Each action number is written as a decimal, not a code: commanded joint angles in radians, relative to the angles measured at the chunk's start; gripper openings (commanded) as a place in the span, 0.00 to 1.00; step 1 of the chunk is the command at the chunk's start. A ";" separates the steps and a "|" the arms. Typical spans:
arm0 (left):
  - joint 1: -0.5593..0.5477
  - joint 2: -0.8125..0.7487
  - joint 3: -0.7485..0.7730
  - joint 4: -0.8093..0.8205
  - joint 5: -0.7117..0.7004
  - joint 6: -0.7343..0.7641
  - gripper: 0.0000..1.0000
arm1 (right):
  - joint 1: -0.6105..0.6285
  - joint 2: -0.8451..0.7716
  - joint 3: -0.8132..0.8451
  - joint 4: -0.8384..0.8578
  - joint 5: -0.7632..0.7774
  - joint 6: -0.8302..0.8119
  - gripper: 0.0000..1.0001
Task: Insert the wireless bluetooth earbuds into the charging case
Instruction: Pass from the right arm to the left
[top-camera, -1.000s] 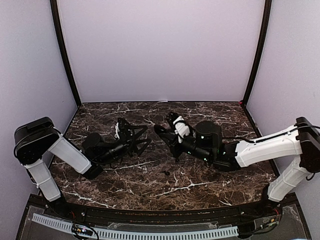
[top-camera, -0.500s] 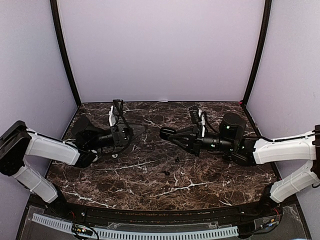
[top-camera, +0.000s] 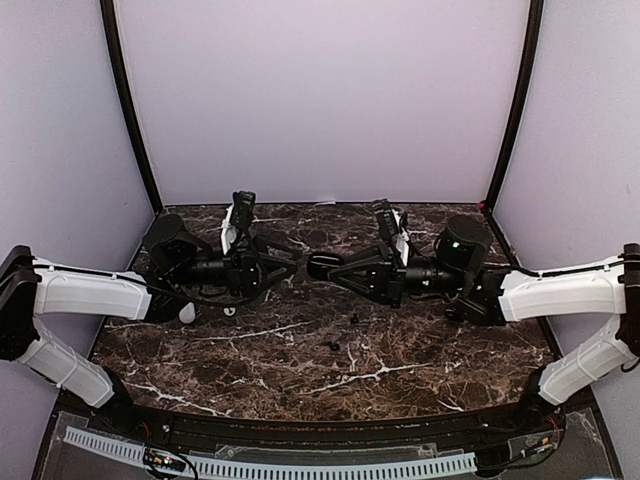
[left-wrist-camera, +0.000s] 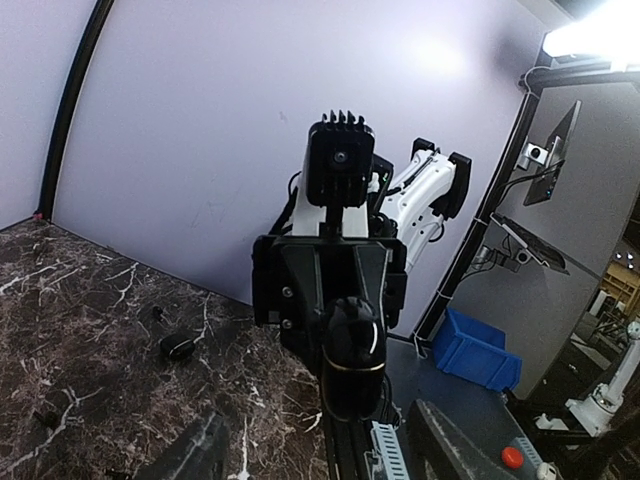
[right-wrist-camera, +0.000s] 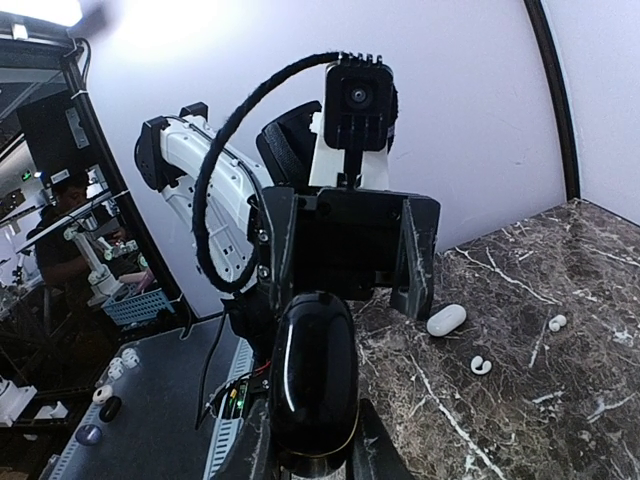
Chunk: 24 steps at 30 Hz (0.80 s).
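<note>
From above, the left gripper is seen with fingers spread wide and nothing between them. It faces the right gripper, which is clamped on a black charging case. Two black earbuds lie on the marble table near the right gripper, and a white case lies beside the left arm. In the left wrist view, the held case is seen end-on in the opposite gripper. In the right wrist view, the case fills the space between the fingers, and two white earbuds are seen near the white case.
</note>
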 joint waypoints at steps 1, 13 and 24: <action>-0.025 -0.010 0.010 -0.034 0.025 0.065 0.58 | 0.001 0.039 0.061 0.088 -0.036 0.025 0.00; -0.059 -0.007 0.042 -0.115 0.017 0.146 0.40 | 0.002 0.105 0.102 0.093 -0.031 0.027 0.00; -0.059 0.005 0.040 -0.065 0.025 0.137 0.38 | 0.002 0.134 0.113 0.080 -0.045 0.022 0.00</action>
